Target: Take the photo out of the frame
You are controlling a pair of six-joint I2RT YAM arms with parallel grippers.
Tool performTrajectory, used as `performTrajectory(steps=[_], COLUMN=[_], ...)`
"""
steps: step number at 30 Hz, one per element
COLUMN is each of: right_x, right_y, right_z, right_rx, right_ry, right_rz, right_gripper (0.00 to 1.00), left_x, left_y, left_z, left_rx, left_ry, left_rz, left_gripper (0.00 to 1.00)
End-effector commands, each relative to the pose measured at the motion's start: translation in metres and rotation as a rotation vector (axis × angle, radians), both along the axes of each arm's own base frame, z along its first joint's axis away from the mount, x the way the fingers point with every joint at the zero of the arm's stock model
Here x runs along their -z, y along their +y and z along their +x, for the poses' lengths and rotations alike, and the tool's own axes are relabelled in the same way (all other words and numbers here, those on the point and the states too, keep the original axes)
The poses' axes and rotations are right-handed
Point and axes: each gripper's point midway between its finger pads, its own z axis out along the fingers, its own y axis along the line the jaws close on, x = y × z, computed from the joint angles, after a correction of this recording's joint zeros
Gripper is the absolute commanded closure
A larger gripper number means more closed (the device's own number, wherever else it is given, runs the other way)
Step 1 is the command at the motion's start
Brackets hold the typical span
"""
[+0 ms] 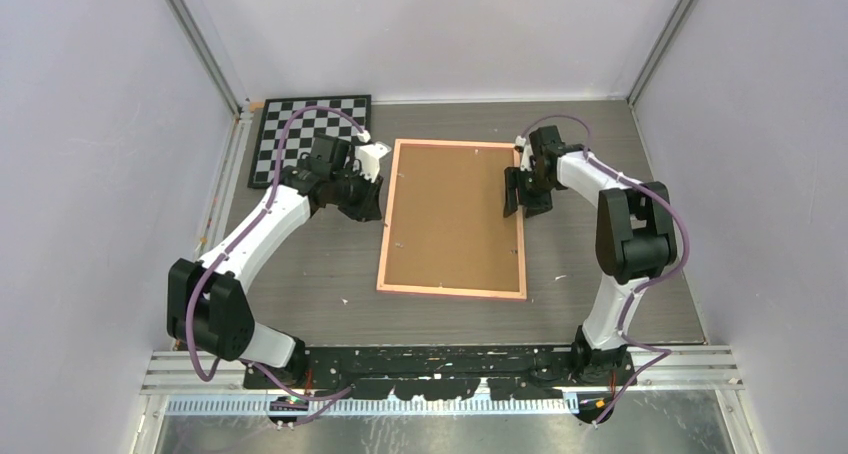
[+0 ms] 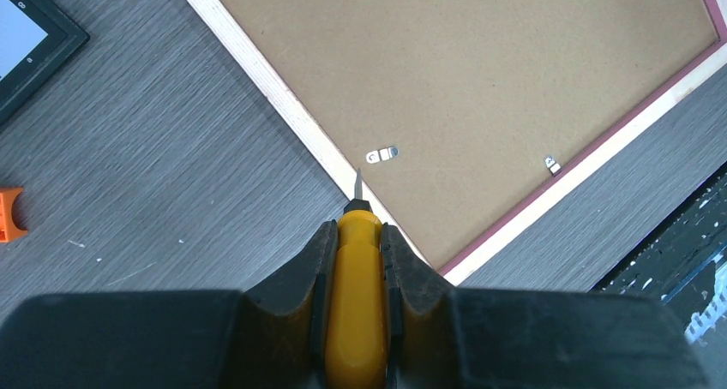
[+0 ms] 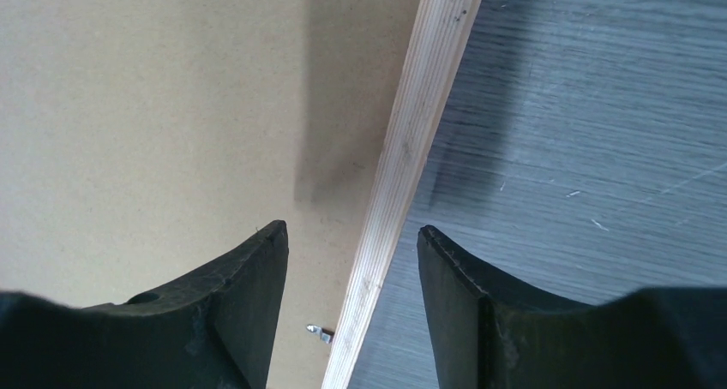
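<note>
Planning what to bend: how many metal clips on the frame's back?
More than 3 clips, spread along the frame's edges. Others may be hidden.

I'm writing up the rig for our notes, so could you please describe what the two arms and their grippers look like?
Both arms, the left arm and right arm, have white curved shells with bulky black joints. A purple cable loops along each. The left gripper and right gripper have matte black, wedge-shaped fingers.
</note>
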Motion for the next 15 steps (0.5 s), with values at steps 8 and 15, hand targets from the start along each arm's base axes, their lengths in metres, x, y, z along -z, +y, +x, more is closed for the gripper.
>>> performTrajectory(steps=[8,15], right_x=[0.023,0.035], right_y=[0.009,0.022], right_z=[0.003,-0.031], right_rx=[-0.013,-0.145], right_ry=[0.025,0.062], right_rz=[0.000,-0.039], right_gripper=[0.58,0.85], left_x=[-0.013,-0.013], left_y=[0.001,0.000], left_z=[0.006,0.004], left_rx=[-0.002,0.051], left_ry=[-0.041,-0.046], left_rz=[-0.008,0.008], left_gripper=[1.00,1.00])
